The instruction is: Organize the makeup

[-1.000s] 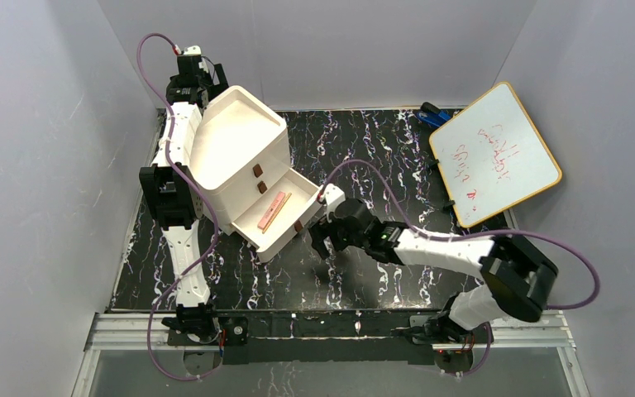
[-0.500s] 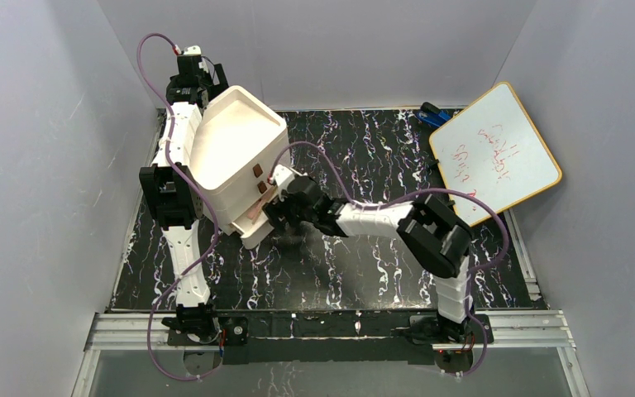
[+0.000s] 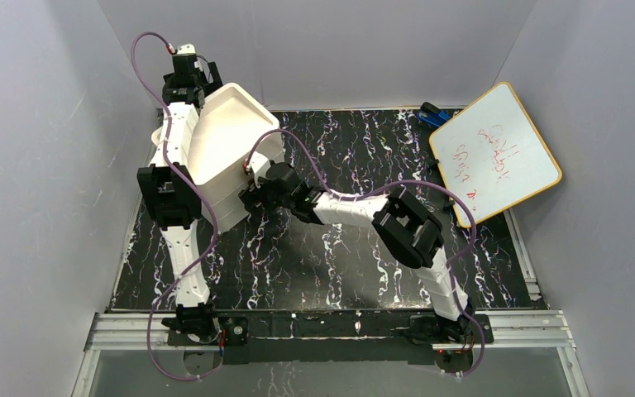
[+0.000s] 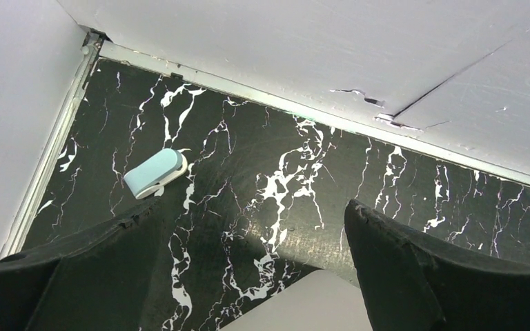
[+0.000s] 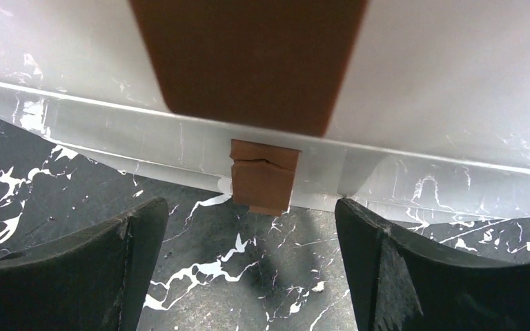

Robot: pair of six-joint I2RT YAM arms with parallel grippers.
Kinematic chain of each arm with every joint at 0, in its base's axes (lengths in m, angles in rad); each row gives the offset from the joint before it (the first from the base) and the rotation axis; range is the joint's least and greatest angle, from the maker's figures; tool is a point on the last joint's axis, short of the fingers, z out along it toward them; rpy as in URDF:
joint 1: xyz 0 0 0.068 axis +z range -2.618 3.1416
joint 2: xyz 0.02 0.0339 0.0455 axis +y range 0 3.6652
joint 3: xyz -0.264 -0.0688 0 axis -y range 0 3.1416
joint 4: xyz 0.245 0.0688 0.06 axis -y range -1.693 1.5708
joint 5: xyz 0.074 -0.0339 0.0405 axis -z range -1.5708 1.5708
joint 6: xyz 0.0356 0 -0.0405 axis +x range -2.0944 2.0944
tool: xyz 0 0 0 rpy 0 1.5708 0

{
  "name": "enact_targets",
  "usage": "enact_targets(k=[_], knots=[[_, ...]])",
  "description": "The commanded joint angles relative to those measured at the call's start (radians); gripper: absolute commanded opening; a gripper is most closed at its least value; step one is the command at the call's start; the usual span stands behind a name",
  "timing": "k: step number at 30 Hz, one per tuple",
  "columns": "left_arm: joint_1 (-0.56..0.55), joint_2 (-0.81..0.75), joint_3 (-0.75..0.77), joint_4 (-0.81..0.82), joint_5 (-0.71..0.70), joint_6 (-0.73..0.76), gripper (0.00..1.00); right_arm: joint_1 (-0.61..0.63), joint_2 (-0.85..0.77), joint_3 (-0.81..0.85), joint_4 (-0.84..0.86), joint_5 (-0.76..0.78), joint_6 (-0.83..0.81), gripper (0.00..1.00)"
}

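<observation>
A second ago the bottom drawer of the white drawer box (image 3: pixel 225 136) stood pulled out toward the middle of the table, and a pink stick lay inside it. Now this drawer is pushed in, flush with the front of the box, and the pink stick cannot be seen any more. No other makeup shows in any view.

The right arm was already at the front of the pulled-out drawer before. It now reaches far across the black marble table (image 3: pixel 364 256) to the front of the box. The box itself seems turned and shifted a little to the left and back, closer to the left arm, which also sits slightly more to the left than before.

The right gripper (image 5: pixel 250 207) is spread wide and grasps nothing. In the right wrist view its two dark fingers (image 5: pixel 134 234) stand on both sides of a small brown tab (image 5: pixel 263 176) at the lower edge of the box front. They do not touch the tab. A larger brown handle (image 5: pixel 248 62) fills the top of that view, very near to the camera.

The left gripper (image 4: pixel 255 207) is behind the box at the far left corner. It is also released and empty, above the bare table. A small light blue object (image 4: pixel 153 172) lies near the left wall there.

The whiteboard (image 3: pixel 496 153) at the right carries red handwriting, but it is too small to read. No brand or label is visible on the box.
</observation>
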Motion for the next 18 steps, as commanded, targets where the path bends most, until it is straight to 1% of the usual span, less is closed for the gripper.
enact_targets(k=[1,3,4,6,8,11,14,18], knots=[[0.009,-0.043,-0.005,-0.014,0.046,0.013,0.98,-0.003,-0.055,0.011,0.038,-0.026,-0.02,0.99],[0.056,-0.066,-0.046,0.028,0.102,-0.016,0.98,-0.003,-0.138,-0.067,0.025,-0.031,-0.02,0.99],[0.079,-0.081,-0.07,0.057,0.123,-0.032,0.98,-0.003,-0.181,-0.107,0.012,-0.037,-0.046,0.99],[0.117,-0.115,-0.114,0.118,0.144,-0.055,0.98,-0.003,-0.274,-0.176,-0.033,-0.041,-0.067,0.99],[0.14,-0.148,-0.137,0.175,0.141,-0.057,0.98,-0.003,-0.373,-0.242,-0.071,-0.074,-0.077,0.99],[0.145,-0.207,-0.163,0.281,0.111,-0.02,0.98,-0.003,-0.516,-0.339,-0.097,-0.062,-0.081,0.99],[0.144,-0.24,-0.135,0.348,0.113,0.003,0.98,-0.003,-0.636,-0.405,-0.126,-0.039,-0.076,0.99],[0.144,-0.271,-0.045,0.367,0.099,0.01,0.98,-0.003,-0.756,-0.449,-0.16,0.009,-0.068,0.99]])
